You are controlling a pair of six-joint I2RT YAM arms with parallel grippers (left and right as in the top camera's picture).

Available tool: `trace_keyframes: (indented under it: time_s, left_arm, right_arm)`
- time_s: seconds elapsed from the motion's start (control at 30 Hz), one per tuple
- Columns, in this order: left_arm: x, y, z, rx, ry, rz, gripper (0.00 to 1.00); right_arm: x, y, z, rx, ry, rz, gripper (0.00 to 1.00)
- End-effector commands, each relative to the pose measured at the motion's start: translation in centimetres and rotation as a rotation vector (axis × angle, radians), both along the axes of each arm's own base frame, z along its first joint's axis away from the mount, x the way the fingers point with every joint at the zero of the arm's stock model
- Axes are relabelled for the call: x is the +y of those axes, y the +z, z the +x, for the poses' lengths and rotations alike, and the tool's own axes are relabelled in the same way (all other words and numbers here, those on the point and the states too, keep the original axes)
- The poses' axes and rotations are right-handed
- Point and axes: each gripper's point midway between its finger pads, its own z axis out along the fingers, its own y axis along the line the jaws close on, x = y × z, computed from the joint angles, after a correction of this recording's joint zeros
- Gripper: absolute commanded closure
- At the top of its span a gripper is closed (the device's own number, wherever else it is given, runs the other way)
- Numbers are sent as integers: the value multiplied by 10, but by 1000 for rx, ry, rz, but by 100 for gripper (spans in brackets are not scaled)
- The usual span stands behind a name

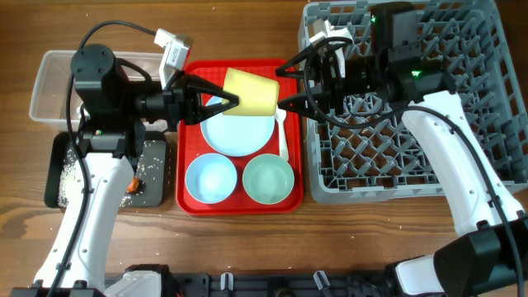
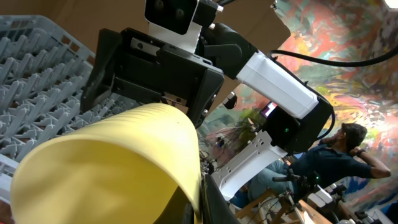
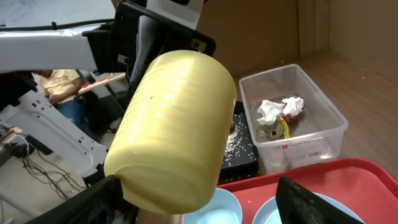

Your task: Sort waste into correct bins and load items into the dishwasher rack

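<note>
Jaws of the left gripper (image 1: 229, 101) are clamped on the rim wall of the yellow cup (image 1: 252, 92). The cup is held on its side in the air, above the red tray (image 1: 183, 124). Jaws of the right gripper (image 1: 285, 87) are spread wide, one on each side of the cup's far end; contact cannot be told. The pale blue plate (image 1: 239, 134), light blue bowl (image 1: 210, 178) and pale green bowl (image 1: 268, 178) are seen on the tray. The dishwasher rack (image 1: 462, 99) is set on the counter (image 1: 247, 239), just right of the tray.
</note>
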Motion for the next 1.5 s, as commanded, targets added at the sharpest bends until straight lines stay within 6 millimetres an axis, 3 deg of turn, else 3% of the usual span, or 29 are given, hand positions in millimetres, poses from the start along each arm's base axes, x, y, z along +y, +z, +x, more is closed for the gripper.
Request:
trace_keyframes:
  time_s: [0.0, 0.2, 0.67, 1.47]
  left_arm:
    - [-6, 4, -6, -7, -39, -1, 96]
    - [-6, 4, -7, -7, -39, -1, 96]
    - [-6, 4, -6, -7, -39, -1, 96]
    - [-6, 4, -6, -7, -39, -1, 96]
  right_arm:
    - [14, -1, -11, 35, 59, 15, 14]
    - [13, -3, -12, 52, 58, 10, 0]
    - [14, -1, -11, 27, 61, 17, 4]
    - [44, -11, -20, 1, 128, 9, 10]
